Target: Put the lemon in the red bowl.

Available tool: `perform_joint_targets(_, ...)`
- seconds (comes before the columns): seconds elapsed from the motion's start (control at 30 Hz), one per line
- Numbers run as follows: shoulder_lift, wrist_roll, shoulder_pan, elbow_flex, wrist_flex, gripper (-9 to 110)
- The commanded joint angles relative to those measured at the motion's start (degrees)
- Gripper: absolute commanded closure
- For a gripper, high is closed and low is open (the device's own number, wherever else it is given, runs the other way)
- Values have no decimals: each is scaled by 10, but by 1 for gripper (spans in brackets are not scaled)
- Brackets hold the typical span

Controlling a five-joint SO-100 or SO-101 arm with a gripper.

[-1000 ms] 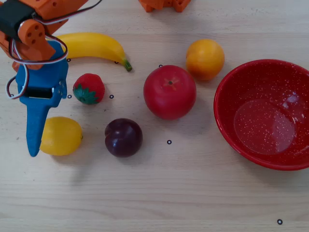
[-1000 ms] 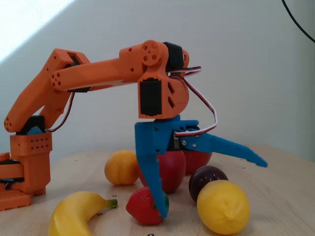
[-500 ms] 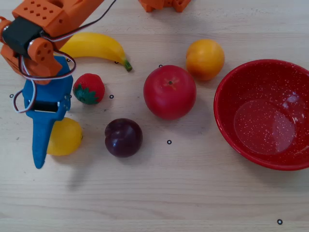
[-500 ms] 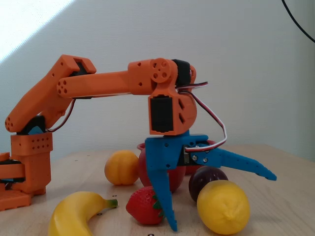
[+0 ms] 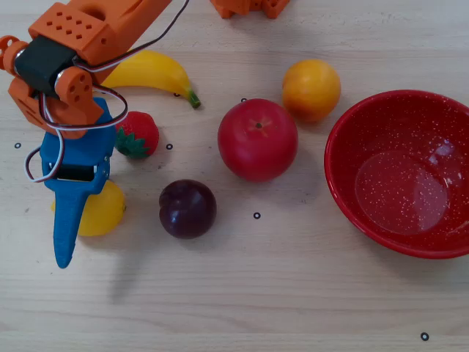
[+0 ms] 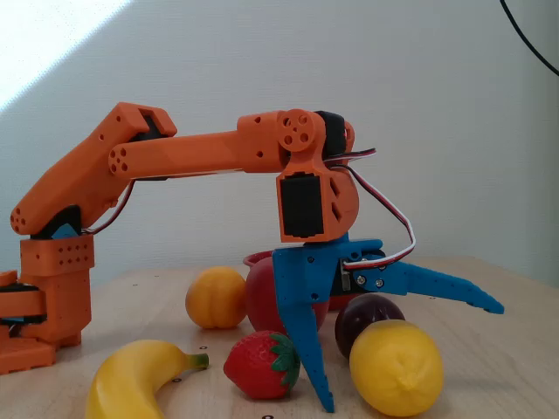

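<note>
The yellow lemon [image 5: 104, 213] lies at the left of the table in the overhead view, partly under my blue gripper [image 5: 72, 220]. In the fixed view the lemon [image 6: 397, 368] sits in front, between my spread fingers. The gripper [image 6: 412, 356] is open wide: one finger points down to the table beside the lemon, the other reaches out above it. The fingers are not closed on the lemon. The red speckled bowl [image 5: 352, 132] stands empty at the right edge. In the fixed view only a bit of the bowl's rim [image 6: 255, 258] shows behind the arm.
A plum [image 5: 187, 209] lies just right of the lemon, a strawberry [image 5: 141, 133] behind it, a banana [image 5: 150, 70] further back. A red tomato-like fruit [image 5: 258, 139] and an orange fruit [image 5: 311, 89] lie between the lemon and the bowl.
</note>
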Motion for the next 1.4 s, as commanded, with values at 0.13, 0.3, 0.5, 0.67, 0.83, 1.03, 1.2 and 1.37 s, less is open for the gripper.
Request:
perform_joint_targets(0.13, 21, -9, 5, -52, -30, 33)
perform_joint_targets(0.3, 16, -6, 6, -51, -41, 33)
perform_joint_targets(0.5, 14, -6, 8, -51, -38, 33)
perform_joint_targets(0.67, 13, -4, 8, -51, -34, 34)
perform_joint_targets(0.83, 13, -4, 8, -53, -30, 39)
perform_joint_targets(1.03, 12, -3, 4, -56, -24, 43)
perform_joint_targets(1.2, 12, 4, 1, -58, -20, 52)
perform_joint_targets(1.37, 12, 11, -1, -59, -21, 57)
